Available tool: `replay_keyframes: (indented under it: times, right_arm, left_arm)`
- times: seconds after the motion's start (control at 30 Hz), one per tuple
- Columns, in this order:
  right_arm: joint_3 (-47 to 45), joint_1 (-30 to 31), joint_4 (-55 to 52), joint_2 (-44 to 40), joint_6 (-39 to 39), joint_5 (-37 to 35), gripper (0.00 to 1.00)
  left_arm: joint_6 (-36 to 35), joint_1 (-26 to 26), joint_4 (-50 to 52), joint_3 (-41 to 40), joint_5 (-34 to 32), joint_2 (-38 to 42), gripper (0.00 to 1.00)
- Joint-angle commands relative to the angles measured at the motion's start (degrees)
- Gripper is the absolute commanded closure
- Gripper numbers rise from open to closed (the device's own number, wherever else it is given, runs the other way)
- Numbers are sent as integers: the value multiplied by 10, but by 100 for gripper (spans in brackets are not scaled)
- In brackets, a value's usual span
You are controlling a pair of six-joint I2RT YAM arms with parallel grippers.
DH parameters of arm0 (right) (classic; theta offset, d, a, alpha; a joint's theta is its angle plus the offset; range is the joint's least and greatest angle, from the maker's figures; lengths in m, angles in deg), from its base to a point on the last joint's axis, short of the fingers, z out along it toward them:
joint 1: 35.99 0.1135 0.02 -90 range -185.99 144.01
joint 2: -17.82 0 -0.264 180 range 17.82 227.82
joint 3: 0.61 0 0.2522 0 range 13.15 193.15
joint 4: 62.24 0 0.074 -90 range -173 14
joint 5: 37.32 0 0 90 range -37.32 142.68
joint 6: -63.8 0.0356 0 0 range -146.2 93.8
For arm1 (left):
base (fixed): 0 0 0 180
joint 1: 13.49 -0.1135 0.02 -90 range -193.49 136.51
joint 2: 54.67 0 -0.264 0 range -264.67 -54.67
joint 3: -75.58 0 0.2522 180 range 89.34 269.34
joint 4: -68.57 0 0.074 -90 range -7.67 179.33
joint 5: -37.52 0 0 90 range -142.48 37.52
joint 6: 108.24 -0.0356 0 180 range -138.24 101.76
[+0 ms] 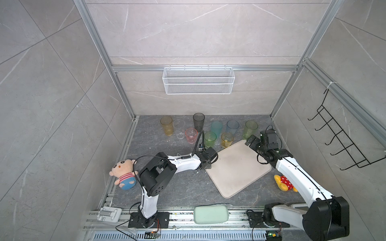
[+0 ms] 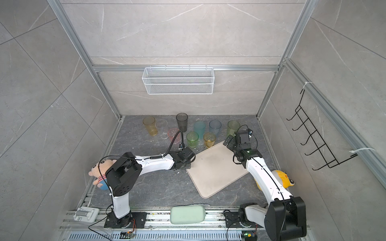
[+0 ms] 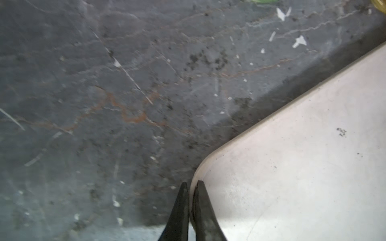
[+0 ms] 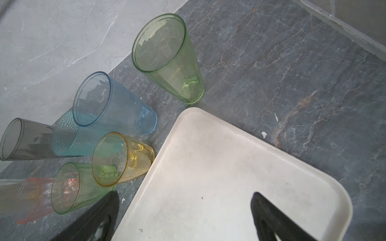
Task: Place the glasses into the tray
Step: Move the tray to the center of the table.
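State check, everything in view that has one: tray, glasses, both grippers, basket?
tray: flat on the table, empty.
glasses: nine, all upright on the table, outside the tray.
left gripper: shut on the tray's corner rim.
right gripper: open, empty, above the tray's far corner.
wire basket: hanging up, empty.

Both top views look down from high overhead; both wrist views sit close, sharing the tray (image 3: 292, 167).
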Motion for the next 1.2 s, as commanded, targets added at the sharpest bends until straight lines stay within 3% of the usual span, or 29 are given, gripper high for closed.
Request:
replay_keyframes:
  times: [0.0, 0.3, 0.4, 0.5, 0.67, 1.0, 1.17]
  right_arm:
    - [-7, 4, 7, 2, -7, 2, 1]
    - [-6, 5, 6, 0, -9, 1, 0]
    - [-7, 6, 8, 0, -9, 1, 0]
    - [-8, 7, 11, 0, -12, 4, 1]
    - [-19, 10, 28, -12, -18, 10, 0]
    - [-20, 13, 30, -12, -17, 12, 0]
    - [-22, 16, 33, -14, -19, 12, 0]
  left_arm:
    - [-104, -30, -12, -25, 23, 30, 96]
    - [-220, -89, -23, -32, 76, 31, 99]
    - [-223, -89, 4, -14, 62, 27, 96]
    - [-183, -85, 23, -7, 58, 35, 89]
    - [-108, -41, 83, 16, 26, 59, 68]
    - [58, 37, 111, -26, 25, 99, 62]
    - [129, 64, 126, -42, 13, 99, 51]
